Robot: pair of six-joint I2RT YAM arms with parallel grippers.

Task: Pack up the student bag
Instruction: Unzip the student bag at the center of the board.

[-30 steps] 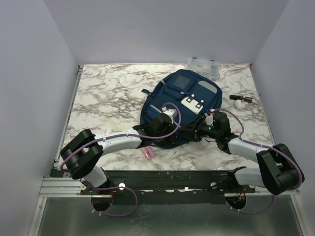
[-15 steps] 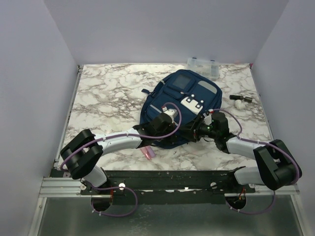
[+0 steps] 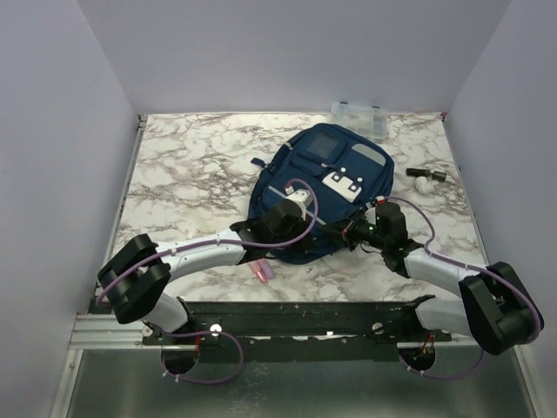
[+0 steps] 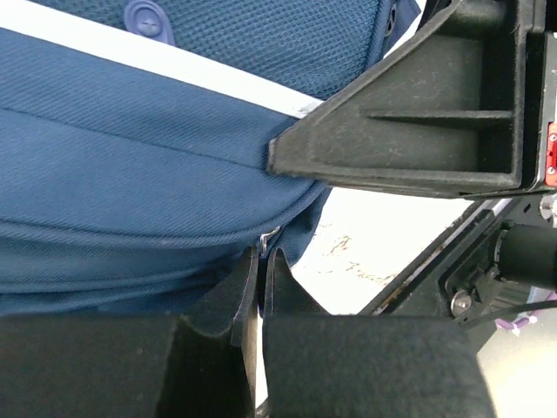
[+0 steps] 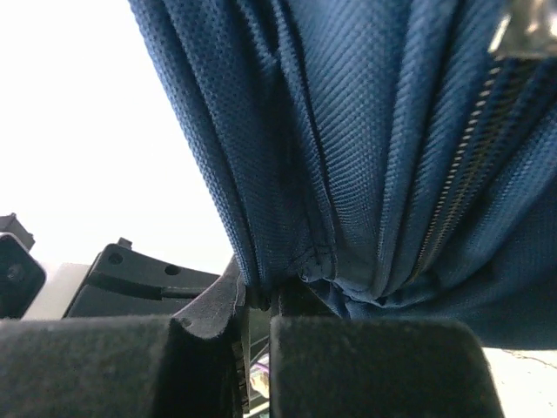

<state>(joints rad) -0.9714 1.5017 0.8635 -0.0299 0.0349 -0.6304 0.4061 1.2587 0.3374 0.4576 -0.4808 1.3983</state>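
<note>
The student bag (image 3: 318, 178), navy with grey stripes and a white patch, lies flat in the middle of the marble table. My left gripper (image 3: 315, 237) is at its near edge, shut on a small metal zipper pull (image 4: 268, 235) of the bag (image 4: 130, 165). My right gripper (image 3: 339, 232) faces it from the right, shut on a pinched fold of the bag's fabric (image 5: 287, 261) beside a zipper track (image 5: 461, 192). In the left wrist view the right gripper's black body (image 4: 418, 113) sits just above the bag's edge. The two grippers are almost touching.
A clear plastic compartment box (image 3: 358, 113) stands at the table's far edge. A small black-and-white object (image 3: 425, 177) lies right of the bag. A pink item (image 3: 265, 271) lies on the table (image 3: 174, 174) near the front edge, under the left arm.
My right gripper has gone from open to shut on the bag's fabric at its near edge. The left forearm has risen slightly; its gripper stays shut.
</note>
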